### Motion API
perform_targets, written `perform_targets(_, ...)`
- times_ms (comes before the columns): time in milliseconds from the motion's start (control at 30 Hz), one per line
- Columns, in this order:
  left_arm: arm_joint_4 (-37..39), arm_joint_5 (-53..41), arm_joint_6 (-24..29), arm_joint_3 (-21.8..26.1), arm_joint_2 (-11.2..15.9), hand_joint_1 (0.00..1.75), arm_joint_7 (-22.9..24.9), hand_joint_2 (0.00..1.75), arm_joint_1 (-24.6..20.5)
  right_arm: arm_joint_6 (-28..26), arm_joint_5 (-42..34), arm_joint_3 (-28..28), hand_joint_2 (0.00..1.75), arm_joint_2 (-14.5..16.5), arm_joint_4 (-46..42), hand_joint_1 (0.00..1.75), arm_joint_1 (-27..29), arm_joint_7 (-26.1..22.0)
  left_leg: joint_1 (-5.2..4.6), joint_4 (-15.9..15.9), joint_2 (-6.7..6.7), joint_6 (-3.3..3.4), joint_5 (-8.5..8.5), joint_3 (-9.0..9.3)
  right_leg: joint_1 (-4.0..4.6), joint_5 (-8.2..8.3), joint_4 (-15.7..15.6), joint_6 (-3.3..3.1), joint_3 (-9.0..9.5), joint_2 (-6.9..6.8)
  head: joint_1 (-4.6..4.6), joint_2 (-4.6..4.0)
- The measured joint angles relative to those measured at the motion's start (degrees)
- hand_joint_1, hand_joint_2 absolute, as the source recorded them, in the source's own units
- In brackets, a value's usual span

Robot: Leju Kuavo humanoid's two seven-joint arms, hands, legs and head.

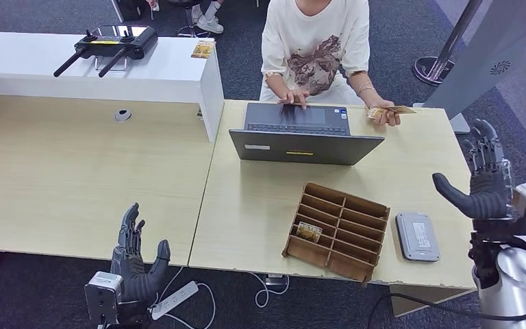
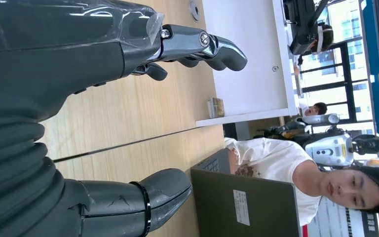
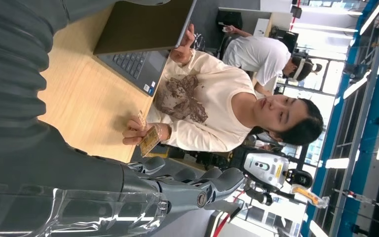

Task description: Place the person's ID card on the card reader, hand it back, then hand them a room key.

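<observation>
The right hand (image 1: 485, 179) is up at four o'clock off the desk edge, fingers spread, holding nothing, seemingly ready to receive. The ID card (image 1: 390, 110) sits in the person's hand (image 1: 386, 116) at one o'clock, offered across the light wooden desk (image 1: 253, 199). The card reader (image 1: 417, 236) waits beside the wooden tray (image 1: 337, 229). The left hand (image 1: 135, 257) idles, spread, at seven o'clock. Grey carpet surrounds.

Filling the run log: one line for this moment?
stage: pre-handover | person's hand holds yellowish card | right hand open, raised | left hand open | grey card reader bare
</observation>
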Motion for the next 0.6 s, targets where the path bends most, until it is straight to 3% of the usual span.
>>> perform_targets(467,-0.3,-0.6,-1.9,0.5,0.0,0.00,0.7,1.75,-0.3,-1.2,-0.3,-1.0,1.75,2.5,-8.6,0.00,8.6,-0.8,0.00,0.0,0.03,0.00,0.00,0.00,0.00,-0.01,0.0,0.00,0.00,0.02,-0.01,0.00)
perform_targets(600,-0.4,-0.5,-1.8,0.5,0.1,0.16,0.7,1.75,-0.3,-1.6,-0.5,-1.0,1.75,3.3,-9.8,0.00,9.3,-0.8,0.00,0.0,0.05,0.00,0.00,0.00,0.00,-0.01,0.0,0.00,0.00,0.03,0.00,0.00)
